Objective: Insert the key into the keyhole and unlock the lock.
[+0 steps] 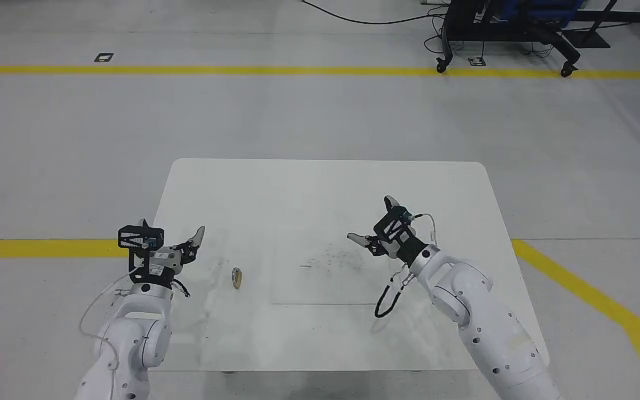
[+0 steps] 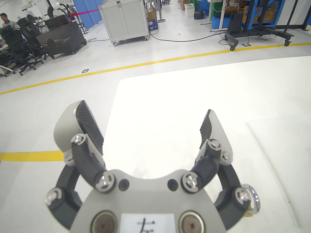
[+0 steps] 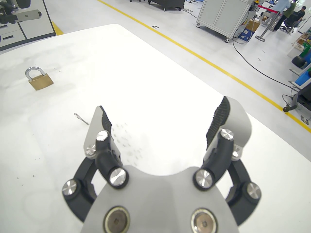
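You've got both arms raised over the white desk, and neither one is holding anything. Your left tool sits at the desk's left edge, on the side nearer the robot. Its fingers are spread wide, and the left wrist cam shows bare desk btwn the ribbed pads. Your right tool is right of the desk's centre, also spread wide w/ nothing btwn its pads.

The lock is a brass padlock w/ a silver shackle. It's on the desk btwn the two arms, closer to the left tool and just off to that tool's right. In the left wrist cam the shackle peeks out from behind the tool's base. The shackle looks closed. The lock seems to stand on its body w/ the shackle up, but it's too small in the top view for you to be sure.

The key lies flat on the desk, apart from the lock and not in the keyhole. It's a clear gap away from the right tool's finger on the lock side, w/ its round head pointing away from that finger. Key and finger don't touch.

Faint scuff marks show on the desk near the right tool.
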Robot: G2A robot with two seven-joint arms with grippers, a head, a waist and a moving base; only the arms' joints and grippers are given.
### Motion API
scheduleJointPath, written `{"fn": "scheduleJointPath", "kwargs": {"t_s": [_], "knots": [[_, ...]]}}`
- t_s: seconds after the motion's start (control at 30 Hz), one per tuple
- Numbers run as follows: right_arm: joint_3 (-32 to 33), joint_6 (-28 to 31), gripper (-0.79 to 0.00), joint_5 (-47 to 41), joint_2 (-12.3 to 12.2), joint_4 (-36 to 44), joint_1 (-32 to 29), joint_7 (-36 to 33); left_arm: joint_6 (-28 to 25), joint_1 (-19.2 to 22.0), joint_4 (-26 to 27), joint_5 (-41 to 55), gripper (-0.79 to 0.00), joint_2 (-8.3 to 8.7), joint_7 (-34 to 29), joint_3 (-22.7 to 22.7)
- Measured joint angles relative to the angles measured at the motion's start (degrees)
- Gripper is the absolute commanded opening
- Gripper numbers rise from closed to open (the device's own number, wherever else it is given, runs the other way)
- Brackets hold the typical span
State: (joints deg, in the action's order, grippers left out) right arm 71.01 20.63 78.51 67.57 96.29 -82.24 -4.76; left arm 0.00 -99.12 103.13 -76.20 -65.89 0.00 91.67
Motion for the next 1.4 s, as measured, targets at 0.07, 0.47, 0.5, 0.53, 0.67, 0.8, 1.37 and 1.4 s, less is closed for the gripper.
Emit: {"fn": "scheduleJointPath", "kwargs": {"t_s": [0.07,0.47,0.5,0.53,0.67,0.8,1.37,1.4], "knots": [[-1.20,1.69,0.000,0.94,0.04,-0.21,0.59,-0.02,0.00,0.00,0.00,0.00,0.000,0.00,0.00,0.00],[-10.41,22.84,0.000,4.84,0.73,-10.39,13.57,-0.97,0.00,0.00,0.00,0.00,0.000,0.00,0.00,0.00],[-11.79,24.44,0.000,5.79,0.90,-11.11,14.91,-2.24,0.00,0.00,0.00,0.00,0.000,0.00,0.00,0.00],[-12.90,25.53,0.000,6.27,1.09,-11.69,15.92,-3.15,0.00,0.00,0.00,0.00,0.000,0.00,0.00,0.00],[-17.74,27.40,-0.111,6.41,2.28,-14.67,20.08,-6.79,0.00,0.00,0.00,0.00,0.000,0.00,0.00,0.00],[-21.56,27.98,-0.203,4.18,3.59,-18.01,23.28,-8.66,0.00,0.00,0.00,0.00,0.000,0.00,0.00,0.00],[-29.68,27.85,-0.708,1.24,6.94,-27.62,29.87,-12.02,0.00,0.00,0.00,0.00,0.000,0.00,0.00,0.00],[-29.88,27.72,-0.785,1.13,7.06,-27.73,30.03,-12.16,0.00,0.00,0.00,0.00,0.000,0.00,0.00,0.00]]}}
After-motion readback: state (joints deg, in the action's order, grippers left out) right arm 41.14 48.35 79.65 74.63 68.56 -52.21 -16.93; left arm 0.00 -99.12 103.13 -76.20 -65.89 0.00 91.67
